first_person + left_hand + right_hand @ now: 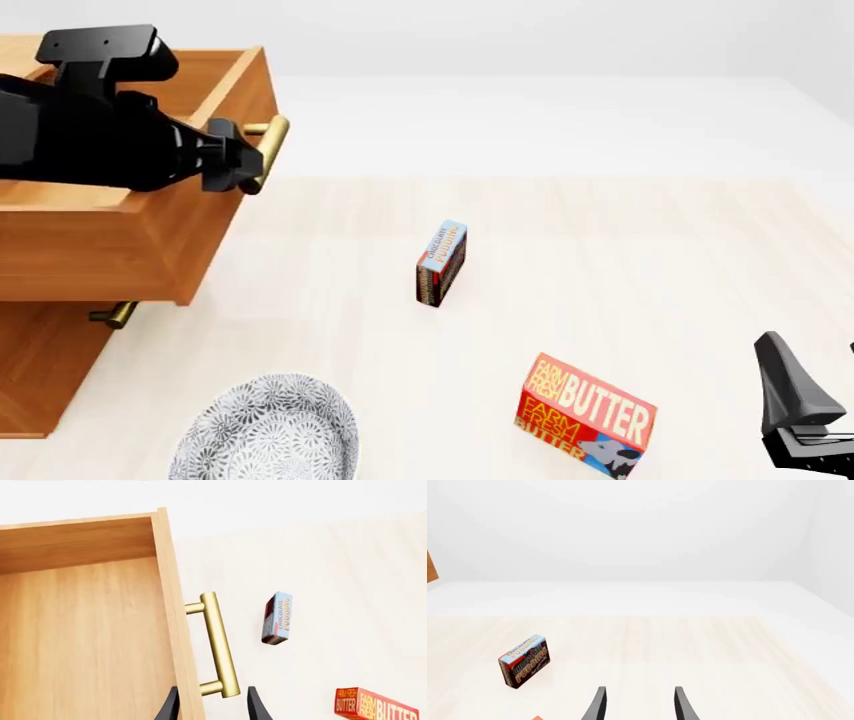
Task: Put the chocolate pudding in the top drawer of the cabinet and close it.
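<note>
Fingers on the left gripper sit apart at the bottom edge of the left wrist frame, one on the inside of the drawer front, the other out past the brass handle, so we've got the jaws spread around the handle's lower end and not pinching anything that we can see. In the front view that left gripper is at upper left, right up against the same handle.

Going outward from there, the top drawer is pulled out and open, with its bare wooden floor visible in the wrist shot. Below it the lower drawer's handle peeks out of the cabinet.

Chocolate pudding stands on its edge on the table near the middle of the front frame, well apart from the drawer and from both arms. Lower right of centre we've got a butter box, and a patterned bowl is at bottom left.

Right gripper hangs over bare table with its two fingers apart and nothing between them; in the front view it's down in the bottom right corner, partly cut off.
</note>
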`<state>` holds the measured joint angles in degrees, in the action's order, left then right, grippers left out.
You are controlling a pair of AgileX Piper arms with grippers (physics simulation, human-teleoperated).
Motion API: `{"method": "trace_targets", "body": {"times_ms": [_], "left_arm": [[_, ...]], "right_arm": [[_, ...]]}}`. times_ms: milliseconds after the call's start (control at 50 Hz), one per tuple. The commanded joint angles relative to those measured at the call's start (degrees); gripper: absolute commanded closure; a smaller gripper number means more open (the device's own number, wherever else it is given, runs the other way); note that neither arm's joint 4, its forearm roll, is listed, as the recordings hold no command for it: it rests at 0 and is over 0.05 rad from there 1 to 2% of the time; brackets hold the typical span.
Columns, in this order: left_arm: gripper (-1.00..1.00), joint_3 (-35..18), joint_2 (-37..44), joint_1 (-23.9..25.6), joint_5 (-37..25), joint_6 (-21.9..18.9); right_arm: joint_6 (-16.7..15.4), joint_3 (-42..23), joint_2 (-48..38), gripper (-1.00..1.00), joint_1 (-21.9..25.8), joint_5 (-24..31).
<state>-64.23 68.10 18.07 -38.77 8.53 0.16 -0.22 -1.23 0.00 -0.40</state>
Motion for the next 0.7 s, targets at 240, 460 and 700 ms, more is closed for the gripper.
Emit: {"method": "trace_targets", "body": {"times_ms": [240,460,700], "left_arm": [[-1.0,-1.1,2.2,2.5,1.4,0.2],[-1.0,-3.1,3.6,4.1,1.5,-0.1],[-1.0,-3.3,2.3,3.9,1.5,-0.4]], "right_arm": [[0.0,0.0,0.0,-1.0,0.0,0.0],[0.0,0.0,0.0,-1.0,0.0,0.0],[0.0,0.0,0.0,-1.0,0.0,0.0]]}}
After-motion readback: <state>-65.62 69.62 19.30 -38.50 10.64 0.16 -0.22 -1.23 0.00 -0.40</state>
